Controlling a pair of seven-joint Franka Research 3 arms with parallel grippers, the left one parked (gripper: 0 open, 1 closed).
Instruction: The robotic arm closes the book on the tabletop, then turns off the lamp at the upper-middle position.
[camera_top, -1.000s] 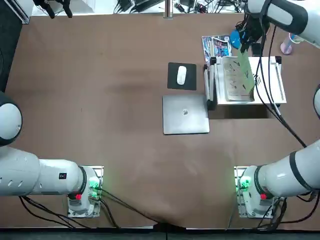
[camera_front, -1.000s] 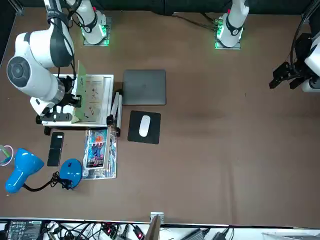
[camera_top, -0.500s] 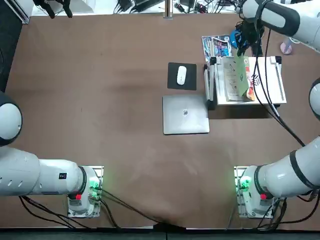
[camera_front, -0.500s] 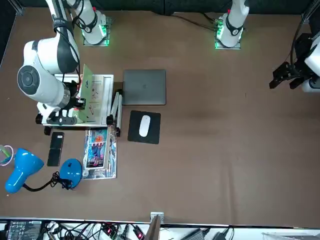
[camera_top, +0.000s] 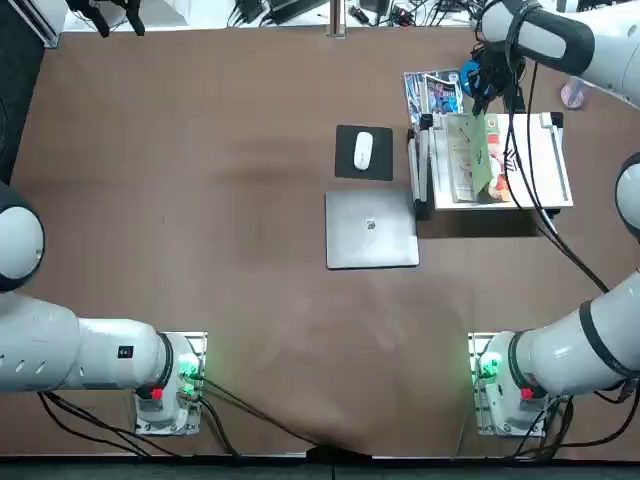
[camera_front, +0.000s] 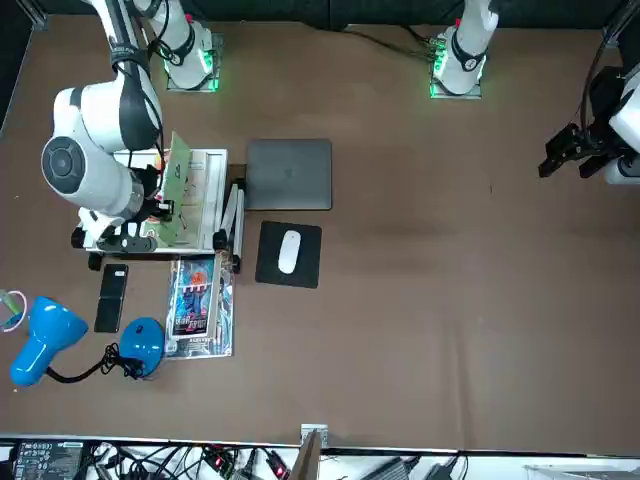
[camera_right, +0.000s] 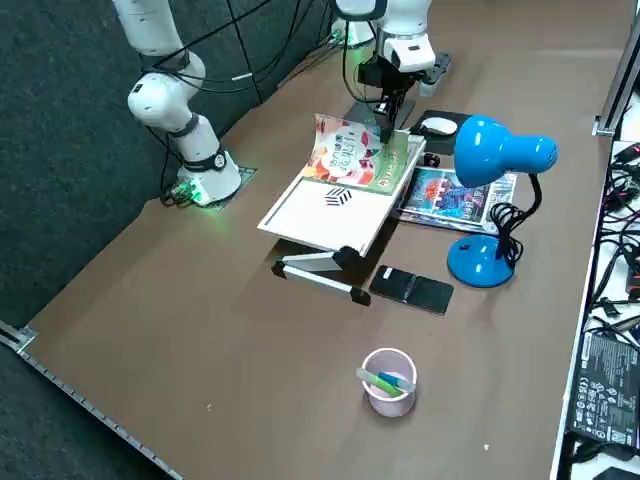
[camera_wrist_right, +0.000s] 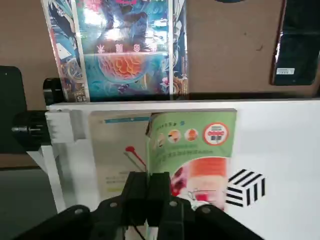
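The book (camera_top: 484, 152) lies on a white stand (camera_top: 548, 165) at the table's far right. Its green cover with the red-orange picture (camera_right: 352, 157) leans part-way over the white left pages (camera_wrist_right: 117, 150), neither upright nor flat. My right gripper (camera_top: 488, 86) hangs at the book's far edge, and in the wrist view its black fingers (camera_wrist_right: 148, 192) are pressed together at the cover's free edge (camera_wrist_right: 192, 145). The lamp stands just beyond the book, with a blue disc base (camera_front: 143, 341), a black gooseneck and a blue head (camera_right: 497, 151). The arm hides most of the lamp from overhead.
A blue glossy magazine (camera_front: 198, 306) and a black phone (camera_front: 112, 297) lie between stand and lamp. A grey laptop (camera_top: 371, 228) and a white mouse (camera_top: 363, 150) on a black pad sit left of the stand. A clear cup (camera_right: 388, 382) holds pens near the right edge.
The right gripper has moved down a little at the book's far edge, and the green cover has tipped from almost upright further over toward the left pages.
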